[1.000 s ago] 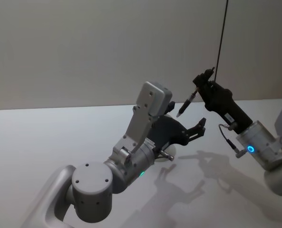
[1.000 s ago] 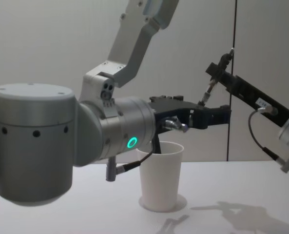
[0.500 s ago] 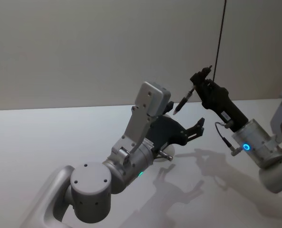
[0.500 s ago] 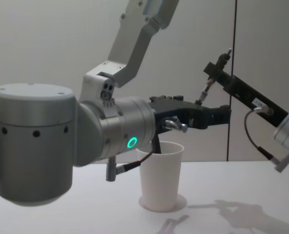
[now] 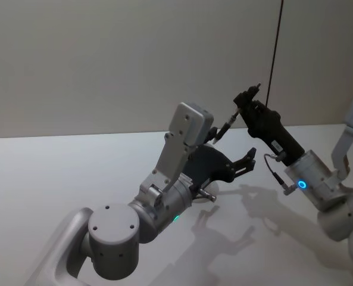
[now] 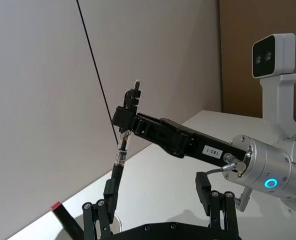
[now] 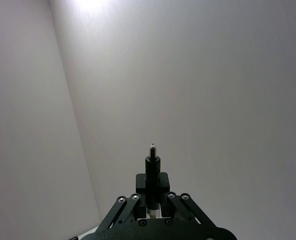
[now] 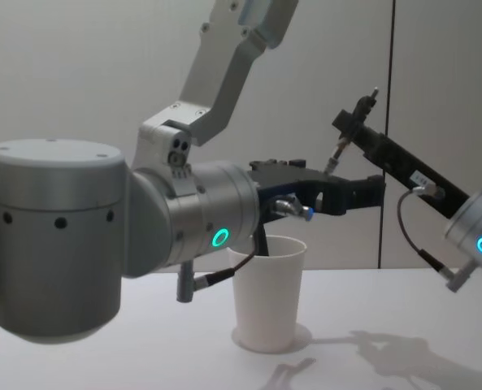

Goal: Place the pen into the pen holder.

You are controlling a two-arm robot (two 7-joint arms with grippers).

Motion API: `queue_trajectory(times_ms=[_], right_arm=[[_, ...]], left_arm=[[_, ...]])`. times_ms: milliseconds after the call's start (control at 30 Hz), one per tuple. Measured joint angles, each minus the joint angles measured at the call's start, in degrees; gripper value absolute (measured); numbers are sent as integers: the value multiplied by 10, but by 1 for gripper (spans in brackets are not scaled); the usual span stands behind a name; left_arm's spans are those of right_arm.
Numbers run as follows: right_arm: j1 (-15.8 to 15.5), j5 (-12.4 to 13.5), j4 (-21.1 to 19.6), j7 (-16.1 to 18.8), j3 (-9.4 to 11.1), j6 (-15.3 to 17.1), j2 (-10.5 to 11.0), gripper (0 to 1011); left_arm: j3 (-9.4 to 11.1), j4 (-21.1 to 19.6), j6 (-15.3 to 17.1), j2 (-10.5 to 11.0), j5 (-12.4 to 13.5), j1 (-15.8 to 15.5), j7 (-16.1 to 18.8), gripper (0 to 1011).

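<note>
Two grippers are up over the table, and I run the right gripper (image 5: pixel 240 111) with its fingers clamped on the pen (image 5: pixel 224 127), which slants tip-down from it. My left gripper (image 8: pixel 362 192) hangs with its fingers spread wide and empty, just below the pen, as the left wrist view makes plain. Below that gripper stands the pen holder (image 8: pixel 267 293), a white paper cup with a dark, red-tipped stick (image 6: pixel 65 223) already inside. I judge the main risk to be the pen tip striking the left gripper's fingers (image 6: pixel 110 192) on the way down, since they sit between it and the cup. A tilted release could also tip so light a cup.
</note>
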Motion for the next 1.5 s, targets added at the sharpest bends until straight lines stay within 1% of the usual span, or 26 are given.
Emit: queue_trajectory(times_ms=[100,200,333,500,633,667,700,867,1167,1433,1500], right_arm=[[10,2,20,7,0,-6,-5,137],[23,3,48,17,0,-15,-10,137],[34,4,70,23,0,-21,-15,137],[53,3,108,35,0,-31,-23,137],[69,1,138,44,0,-38,-30,137],[69,1,138,44,0,-38,-30,137],[74,0,149,46,0,-39,-33,137],[90,-6,177,54,-3,-45,-41,137],[111,-17,213,61,-5,-53,-52,137],[124,-27,232,63,-3,-59,-57,138],[126,-29,235,63,-2,-60,-58,177]], left_arm=[[0,0,0,0,0,0,0,1000],[0,0,0,0,0,0,0,1000],[0,0,0,0,0,0,0,1000],[0,0,0,0,0,0,0,1000],[0,0,0,0,0,0,0,1000],[0,0,0,0,0,0,0,1000],[0,0,0,0,0,0,0,1000],[0,0,0,0,0,0,0,1000],[0,0,0,0,0,0,0,1000],[0,0,0,0,0,0,0,1000],[0,0,0,0,0,0,0,1000]])
